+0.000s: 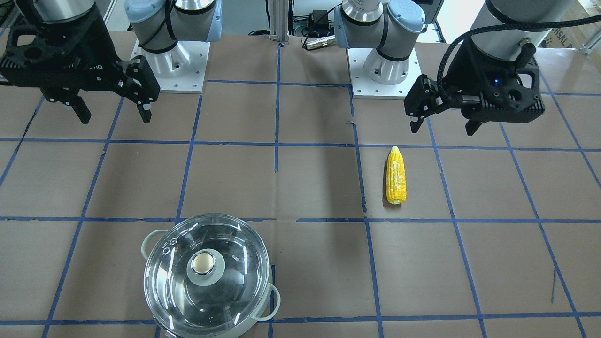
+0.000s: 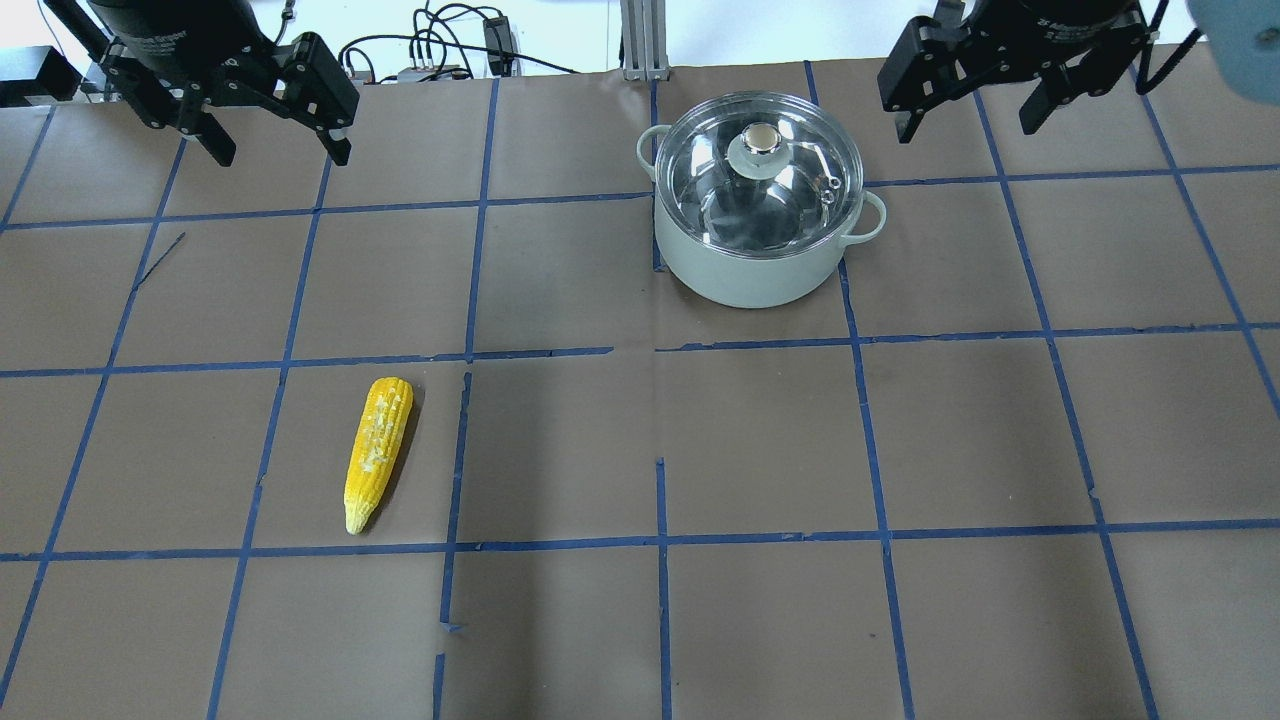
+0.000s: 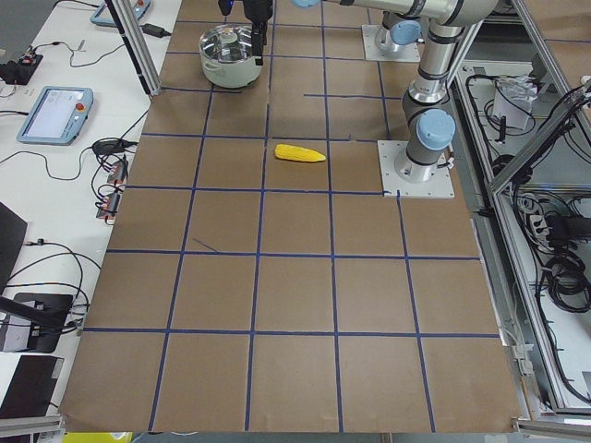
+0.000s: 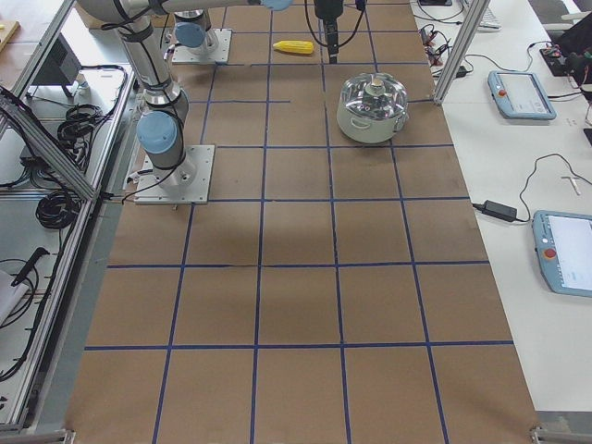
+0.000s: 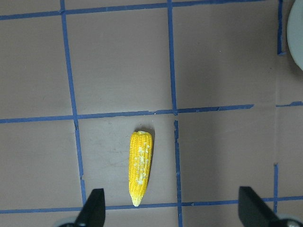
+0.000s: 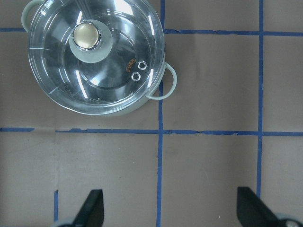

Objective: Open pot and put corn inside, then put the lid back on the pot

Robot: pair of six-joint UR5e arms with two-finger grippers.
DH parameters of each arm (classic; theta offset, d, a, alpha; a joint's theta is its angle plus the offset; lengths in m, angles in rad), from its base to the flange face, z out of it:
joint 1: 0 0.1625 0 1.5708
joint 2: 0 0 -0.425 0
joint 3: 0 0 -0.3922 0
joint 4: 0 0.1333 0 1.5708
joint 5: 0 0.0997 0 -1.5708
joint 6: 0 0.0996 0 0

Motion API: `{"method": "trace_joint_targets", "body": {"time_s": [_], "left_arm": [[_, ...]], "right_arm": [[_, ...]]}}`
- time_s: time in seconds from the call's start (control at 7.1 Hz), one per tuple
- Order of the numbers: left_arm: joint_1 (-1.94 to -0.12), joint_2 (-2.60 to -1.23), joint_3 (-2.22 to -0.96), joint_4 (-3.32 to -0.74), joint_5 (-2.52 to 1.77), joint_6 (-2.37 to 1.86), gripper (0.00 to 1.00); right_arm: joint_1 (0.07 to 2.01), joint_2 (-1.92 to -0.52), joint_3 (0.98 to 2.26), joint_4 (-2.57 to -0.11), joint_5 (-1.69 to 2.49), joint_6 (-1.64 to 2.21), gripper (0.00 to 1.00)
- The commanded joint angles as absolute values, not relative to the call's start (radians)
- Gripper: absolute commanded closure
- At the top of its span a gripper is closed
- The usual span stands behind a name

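Note:
The pot point(image 2: 750, 275) stands at the far middle-right of the table, with the glass lid point(image 2: 765, 175) sitting on it. The pot's pale handle point(image 1: 273, 300) and the lid point(image 1: 206, 274) also show in the front view. The corn point(image 2: 378, 455) lies flat on the near left, pointed end toward the robot; it also shows in the left wrist view point(image 5: 140, 168). My left gripper point(image 2: 282, 155) is open and empty, high above the left side. My right gripper point(image 2: 967, 130) is open and empty, high and to the right of the pot. The right wrist view shows the lid point(image 6: 94, 56) from above.
The table is brown paper with a blue tape grid. The two arm bases stand on white plates point(image 1: 173, 65) point(image 1: 380, 70) at the robot's edge. Cables point(image 2: 440, 50) lie beyond the far edge. Tablets point(image 4: 523, 92) sit on a side bench.

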State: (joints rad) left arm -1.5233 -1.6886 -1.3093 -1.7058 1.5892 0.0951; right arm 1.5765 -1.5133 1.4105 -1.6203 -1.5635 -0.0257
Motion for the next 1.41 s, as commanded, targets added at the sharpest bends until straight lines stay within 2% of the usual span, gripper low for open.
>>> {"method": "trace_joint_targets", "body": {"time_s": [0.0, 0.28, 0.56, 0.85, 1.27], "left_arm": [[-1.523, -1.695, -1.312, -1.704, 1.591, 0.095, 0.0], [-1.523, -1.706, -1.313, -1.704, 1.591, 0.095, 0.0], [-1.523, -1.709, -1.312, -1.704, 1.591, 0.095, 0.0], [-1.523, -1.707, -1.312, -1.704, 1.591, 0.095, 0.0], [-1.523, -1.703, -1.313, -1.704, 1.592, 0.101, 0.0]], "right_arm": [[1.626, -1.36, 1.266, -1.626, -1.56, 0.009, 0.0], [1.689, -1.209, 1.178, -1.718, -1.569, 0.099, 0.0], [1.713, -1.108, 1.163, -1.829, -1.577, 0.17, 0.0], [1.715, -1.036, 1.163, -1.925, -1.585, 0.193, 0.0], [1.715, -1.002, 1.163, -1.933, -1.601, 0.238, 0.0]]}}
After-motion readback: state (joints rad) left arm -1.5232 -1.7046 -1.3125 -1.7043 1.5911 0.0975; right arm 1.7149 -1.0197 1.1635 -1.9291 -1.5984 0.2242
